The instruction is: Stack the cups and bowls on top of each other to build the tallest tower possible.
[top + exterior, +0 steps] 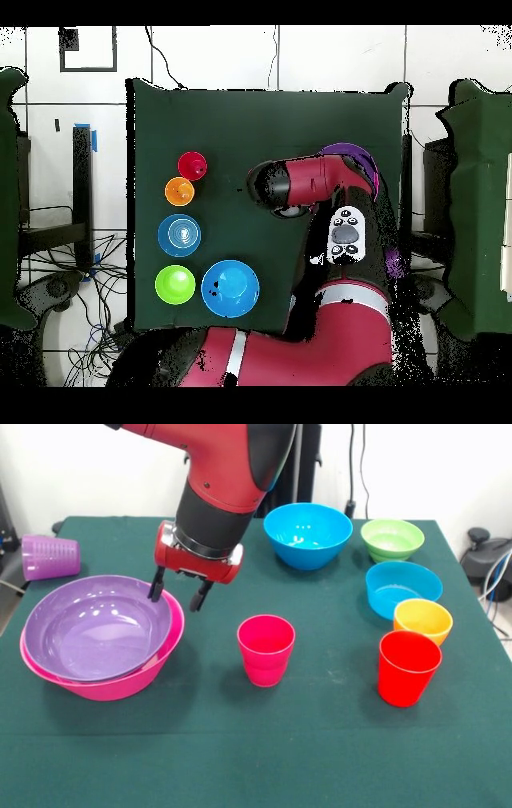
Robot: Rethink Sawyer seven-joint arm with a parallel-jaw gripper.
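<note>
The large purple bowl (92,624) sits nested in the huge pink bowl (120,684) at the table's left. My gripper (178,592) is open and empty at their right rim, with one finger (154,588) over the purple bowl's inside and the other outside the rim. The magenta-pink cup (266,650) stands upright in the middle. The red cup (409,668), orange bowl (422,618), cyan bowl (402,588) and green bowl (392,538) line the right side. The large blue bowl (308,534) stands at the back. The purple cup (50,557) lies on its side at the far left. The small dark blue bowl does not show.
The green table (240,760) ends close to the pink bowl's left side. In the overhead view the arm (310,185) covers most of the nested bowls, and only a purple rim (350,152) peeks out. Cables hang behind the table.
</note>
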